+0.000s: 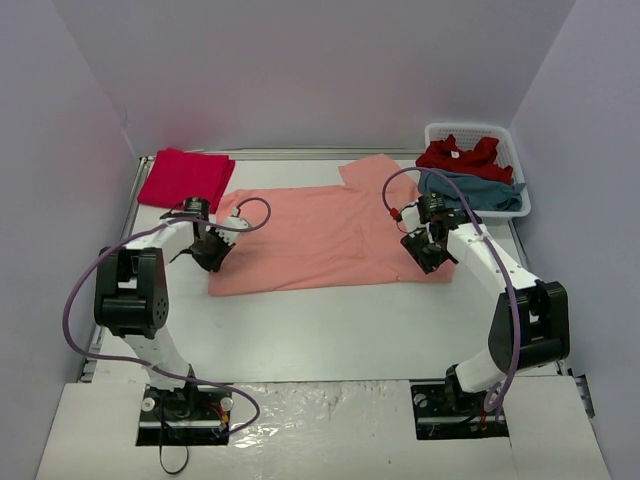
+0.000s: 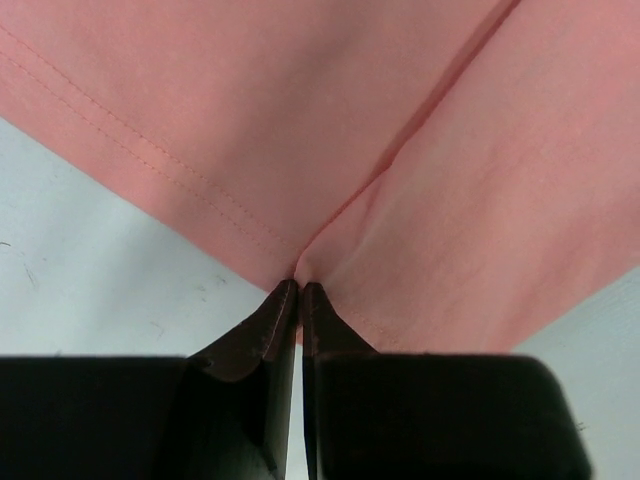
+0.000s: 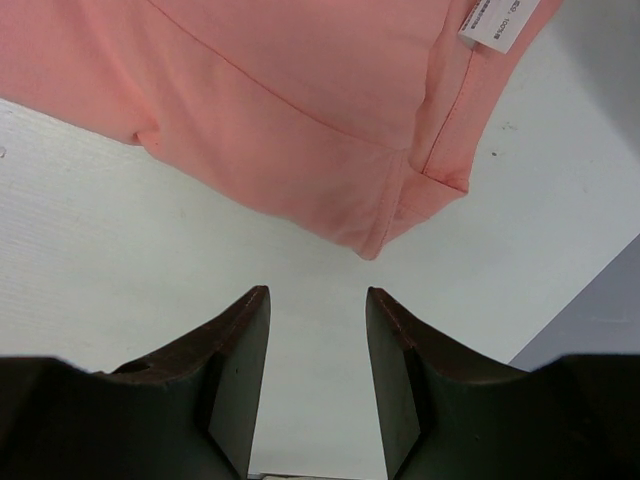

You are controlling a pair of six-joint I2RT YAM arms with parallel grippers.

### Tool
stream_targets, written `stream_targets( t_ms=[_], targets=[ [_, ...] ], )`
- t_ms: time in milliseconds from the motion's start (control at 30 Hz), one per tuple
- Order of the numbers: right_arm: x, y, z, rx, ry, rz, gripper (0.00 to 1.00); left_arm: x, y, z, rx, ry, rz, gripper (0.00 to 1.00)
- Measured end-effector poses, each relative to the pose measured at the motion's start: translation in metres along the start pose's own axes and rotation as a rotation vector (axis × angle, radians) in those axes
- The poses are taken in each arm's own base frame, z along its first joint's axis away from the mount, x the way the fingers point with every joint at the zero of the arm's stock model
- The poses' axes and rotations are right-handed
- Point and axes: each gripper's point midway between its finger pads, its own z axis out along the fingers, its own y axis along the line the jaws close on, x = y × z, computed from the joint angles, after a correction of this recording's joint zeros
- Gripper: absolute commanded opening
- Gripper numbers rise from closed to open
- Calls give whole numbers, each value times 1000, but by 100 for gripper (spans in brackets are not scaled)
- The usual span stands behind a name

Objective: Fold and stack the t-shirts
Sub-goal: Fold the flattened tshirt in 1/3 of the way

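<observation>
- The salmon t-shirt (image 1: 330, 235) lies spread flat across the middle of the surface (image 1: 330, 330), with a long crease running through the cloth.
- My left tool (image 2: 298, 300) has its fingers pressed together at the shirt's near left edge. The cloth puckers right at the tips, so I judge a pinch of hem is caught between them.
- My right tool (image 3: 318, 325) has its fingers apart over bare surface, just short of the shirt's near right corner, and holds nothing. A white label (image 3: 495, 22) shows farther along that side.
- I expect the cloth to be light and limp. It should sag between two holds and drag on the surface rather than keep a shape. It is not fragile.
- A thin pinch may slip out if I pull fast or sideways.
- The best hold looks like the stitched hem and corner, where the layers are thicker. I would take matching corners on the same edge so it lifts evenly.
- A folded red t-shirt (image 1: 185, 178) sits at the back left. A crimson t-shirt (image 1: 460, 155) and a teal t-shirt (image 1: 475, 190) lie in the basket (image 1: 470, 130) at the back right.
</observation>
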Motion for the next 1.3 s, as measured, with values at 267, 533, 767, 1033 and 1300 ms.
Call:
stream_targets(
  t_ms=[267, 533, 767, 1033, 1300],
  targets=[
    [1, 0, 1, -5, -1, 6, 40, 4, -5, -13, 2, 21, -3, 2],
    [-3, -1, 2, -7, -18, 10, 40, 2, -4, -26, -21, 17, 3, 2],
    [-4, -1, 4, -4, -24, 11, 40, -4, 0, -38, -48, 4, 11, 2],
    [-3, 0, 10, -11, -10, 10, 40, -19, 12, -51, -95, -25, 23, 2],
    [-5, 0, 12, -9, -13, 10, 40, -27, 22, -55, -123, -33, 26, 2]
  ],
)
